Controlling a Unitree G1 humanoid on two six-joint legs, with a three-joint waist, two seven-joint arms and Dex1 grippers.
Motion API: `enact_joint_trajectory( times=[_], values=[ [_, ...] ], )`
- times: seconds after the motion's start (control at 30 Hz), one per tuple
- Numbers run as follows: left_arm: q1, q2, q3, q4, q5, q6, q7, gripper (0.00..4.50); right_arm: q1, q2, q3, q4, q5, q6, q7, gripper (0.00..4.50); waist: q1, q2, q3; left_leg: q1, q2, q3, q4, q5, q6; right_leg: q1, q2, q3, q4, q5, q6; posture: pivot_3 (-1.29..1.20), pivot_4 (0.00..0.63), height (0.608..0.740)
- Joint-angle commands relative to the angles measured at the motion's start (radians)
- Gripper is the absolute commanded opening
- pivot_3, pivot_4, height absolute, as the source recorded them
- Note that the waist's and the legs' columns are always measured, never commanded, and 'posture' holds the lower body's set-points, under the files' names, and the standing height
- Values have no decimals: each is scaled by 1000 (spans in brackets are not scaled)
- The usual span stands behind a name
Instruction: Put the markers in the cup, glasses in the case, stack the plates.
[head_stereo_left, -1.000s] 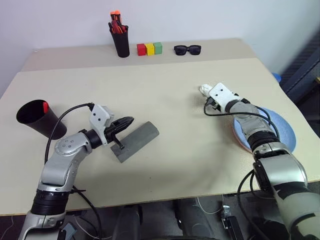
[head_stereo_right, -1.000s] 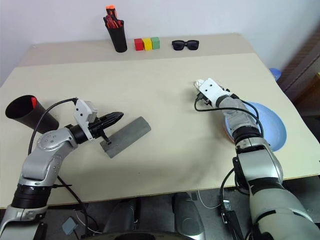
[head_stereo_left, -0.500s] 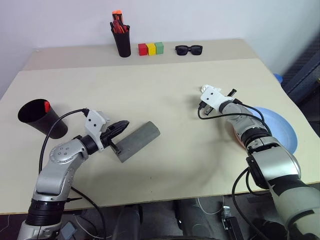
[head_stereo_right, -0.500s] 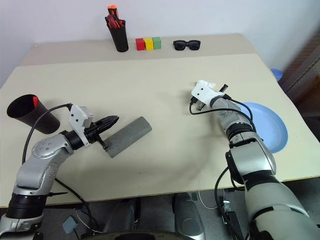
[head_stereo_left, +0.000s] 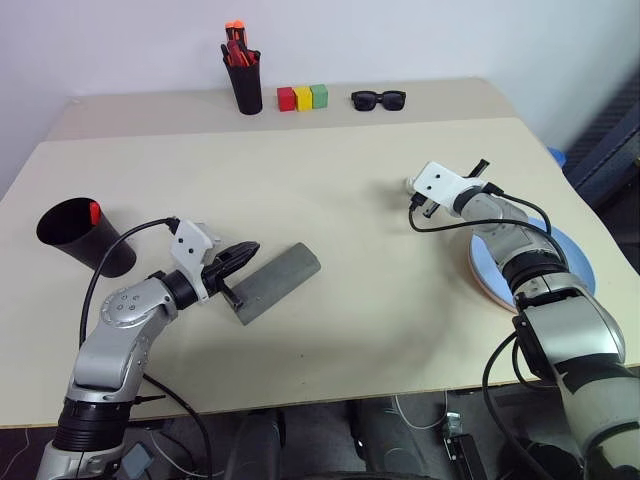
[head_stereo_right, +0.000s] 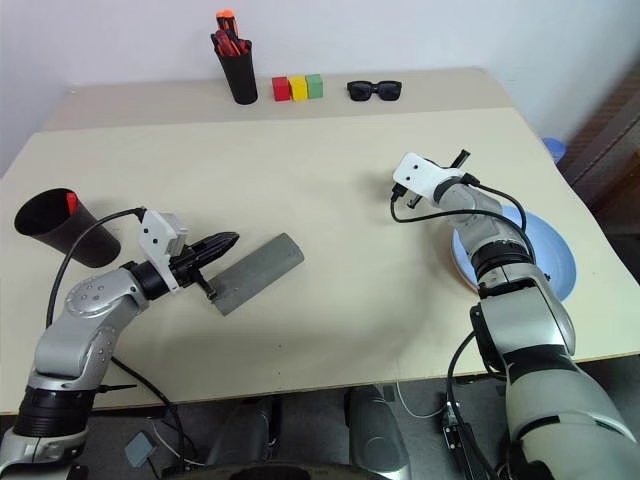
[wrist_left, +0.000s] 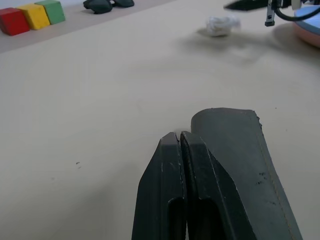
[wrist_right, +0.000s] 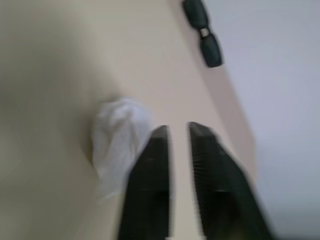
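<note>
Nearest the front, finds the case (head_stereo_left: 278, 282) lying flat on the table (head_stereo_left: 350, 330), its length angled. Just beside the case's left end, meets the left gripper (head_stereo_left: 250, 248), fingers (wrist_left: 170, 165) pressed together on nothing; cannot tell whether touching the felt. Farther left of the case, shows the cup (head_stereo_left: 78, 235) leaning, mouth up, with a red-orange marker end (head_stereo_left: 93, 212) poking up inside. Well to the right of the case, has the plates stacked: light blue plate (head_stereo_left: 565, 265) on top, salmon pink plate (head_stereo_left: 480, 280) peeking out beneath. Right of the case and farther back, catches the right gripper (wrist_right: 177, 127), fingers a little apart with a bare gap, next to a crumpled white wad (wrist_right: 117, 140). Far behind the case, lines up a black pen holder (head_stereo_left: 243, 88) of red-orange markers, three coloured blocks (head_stereo_left: 302, 97) and black sunglasses (head_stereo_left: 378, 99).
</note>
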Motion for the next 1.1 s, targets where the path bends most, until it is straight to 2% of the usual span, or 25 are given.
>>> enact_joint_trajectory(
  times=[0.03, 0.13, 0.17, 0.43, 0.53, 0.77, 0.93, 1.03, 1.1],
  values=[
    [-20, -5, -2, 3, 1, -22, -5, 0, -16, -21, -2, -26, -6, 0, 1, 2776, -1, 0, 0, 0, 0, 0, 0, 0, 0, 0, 0, 0, 0, 0, 0, 0, 150, 740],
    [-25, -8, -1, 5, 2, -23, -5, 0, -23, -20, 4, -21, -16, -2, -11, 4291, 0, 0, 0, 0, 0, 0, 0, 0, 0, 0, 0, 0, 0, 0, 0, 0, 150, 740],
    [-24, -8, -1, 4, 2, -24, -5, 0, -26, -20, 12, -18, -27, -3, -20, 4405, 0, 0, 0, 0, 0, 0, 0, 0, 0, 0, 0, 0, 0, 0, 0, 0, 150, 740],
    [-10, -7, 6, -8, 6, -24, 0, 0, -77, 35, 32, 104, -59, 35, -88, 4405, -1, 0, 0, 0, 0, 0, 0, 0, 0, 0, 0, 0, 0, 0, 0, 0, 150, 740],
    [-5, -5, 11, -14, 6, -24, 3, 0, -88, 37, 44, 122, -70, 28, -96, 3548, 1, 0, 0, 0, 0, 0, 0, 0, 0, 0, 0, 0, 0, 0, 0, 0, 150, 740],
    [22, -2, 21, -32, -2, -21, 7, 0, -77, 18, 55, 93, -87, 3, -121, 31, -1, 0, 0, 0, 0, 0, 0, 0, 0, 0, 0, 0, 0, 0, 0, 0, 150, 740],
    [39, -3, 22, -62, -25, -4, 2, 0, -40, -35, 50, -5, -98, -19, -141, 31, 1, 0, 0, 0, 0, 0, 0, 0, 0, 0, 0, 0, 0, 0, 0, 0, 150, 740],
    [65, 14, 58, -138, -82, 50, 0, 0, 76, -145, -15, -267, -37, 1, -28, 31, 8, 0, 0, -1, 0, -1, 0, 0, 0, 0, 0, 0, 0, 0, 0, 0, 150, 740],
    [93, 41, 79, -175, -112, 79, -16, 0, 194, -214, -99, -491, 54, 91, 85, 31, 11, 0, 0, -1, 0, -1, 0, 0, 0, 0, -1, -1, 0, -1, 1, 0, 150, 740]
  ],
)
